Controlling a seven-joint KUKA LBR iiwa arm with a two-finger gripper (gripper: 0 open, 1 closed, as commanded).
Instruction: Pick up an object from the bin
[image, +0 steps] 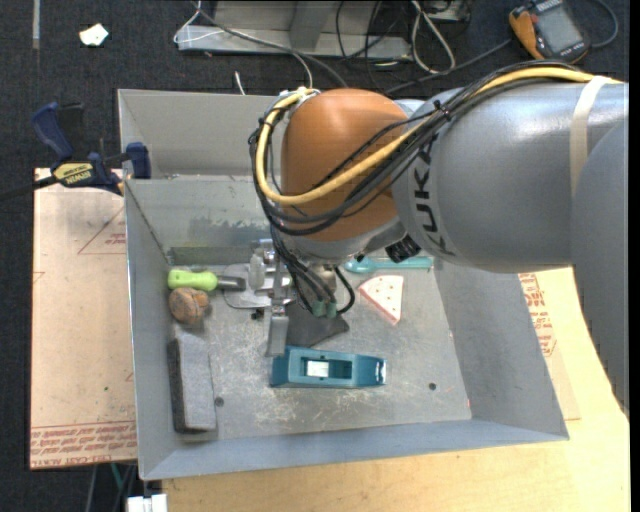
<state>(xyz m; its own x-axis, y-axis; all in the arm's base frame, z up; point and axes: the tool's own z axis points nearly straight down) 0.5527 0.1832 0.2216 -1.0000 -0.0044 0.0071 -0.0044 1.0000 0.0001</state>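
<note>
The end effector (277, 335), open or closed I cannot tell, hangs just beside the left end of a flat teal plastic block (328, 369) lying crosswise near the grey metal bin's (150, 330) front wall.

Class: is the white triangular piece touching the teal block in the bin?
Apart. The camera view shows bare grey bin floor between the white triangular piece and the teal block.
</note>
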